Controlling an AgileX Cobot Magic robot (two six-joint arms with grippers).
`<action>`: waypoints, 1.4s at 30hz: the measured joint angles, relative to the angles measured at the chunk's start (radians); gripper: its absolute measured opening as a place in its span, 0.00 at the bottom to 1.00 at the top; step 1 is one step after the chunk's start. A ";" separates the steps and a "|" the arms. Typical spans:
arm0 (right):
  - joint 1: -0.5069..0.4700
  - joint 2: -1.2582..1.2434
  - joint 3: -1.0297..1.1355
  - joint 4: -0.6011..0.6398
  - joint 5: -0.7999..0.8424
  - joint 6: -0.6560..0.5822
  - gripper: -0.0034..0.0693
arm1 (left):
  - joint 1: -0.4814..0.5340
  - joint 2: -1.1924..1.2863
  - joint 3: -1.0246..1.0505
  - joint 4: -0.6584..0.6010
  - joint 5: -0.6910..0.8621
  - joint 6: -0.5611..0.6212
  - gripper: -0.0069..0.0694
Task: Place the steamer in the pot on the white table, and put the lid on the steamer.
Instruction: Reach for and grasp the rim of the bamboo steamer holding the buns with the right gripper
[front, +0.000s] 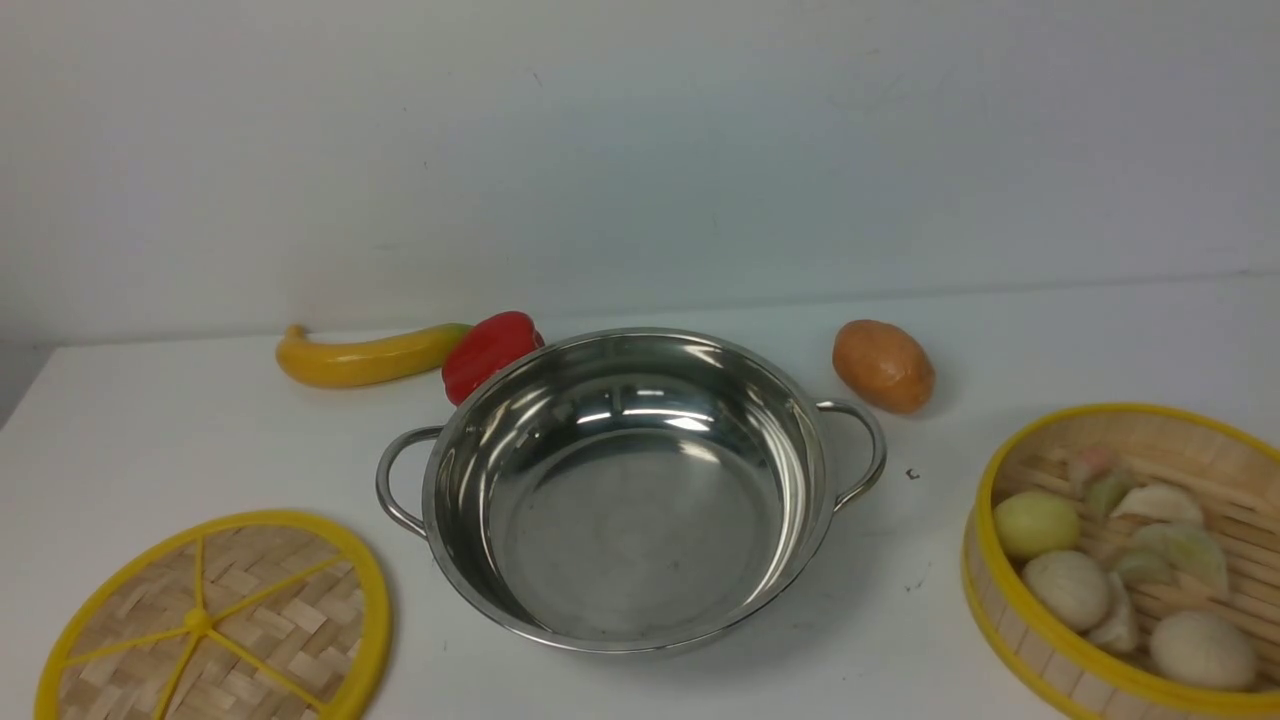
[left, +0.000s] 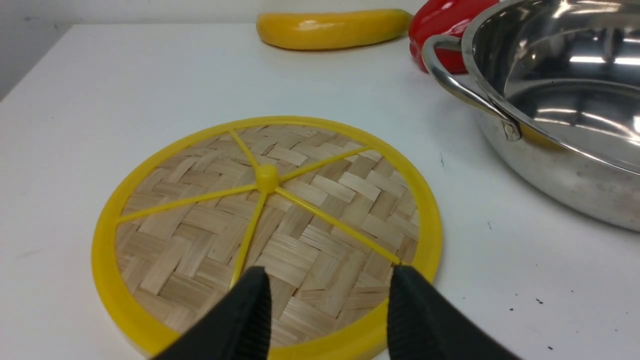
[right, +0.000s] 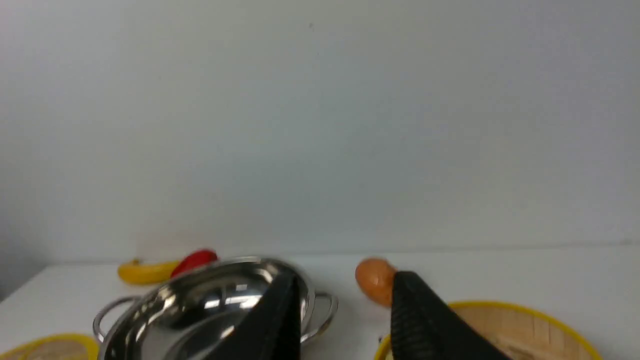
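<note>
Table (front: 150, 420): white gaps either side of pot (front: 620, 520). Pot centre, empty. Steamer (front: 985, 580) far right, apart from pot, cropped by frame edge. Lid (front: 215, 625) flat, front left. Left gripper (left: 328, 270) hovers low over lid's near rim, jaws apart, empty. Right gripper (right: 345, 275) level near steamer, jaws apart, empty.

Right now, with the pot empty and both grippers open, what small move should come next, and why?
Probably lower the right gripper toward the steamer to take its rim. The steamer stands on the white table to the right of the pot, close to that gripper. It must go into the pot before the lid, which lies flat at the left.
</note>
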 joint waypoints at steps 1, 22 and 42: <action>0.000 0.043 -0.001 0.001 0.017 -0.014 0.38 | 0.000 0.000 0.000 0.000 0.000 0.000 0.50; 0.000 0.955 -0.311 -0.325 0.237 0.012 0.50 | 0.000 0.000 0.000 0.000 -0.001 0.000 0.50; -0.321 1.454 -0.335 -0.184 0.037 -0.211 0.55 | 0.000 0.000 0.000 0.000 -0.001 0.000 0.50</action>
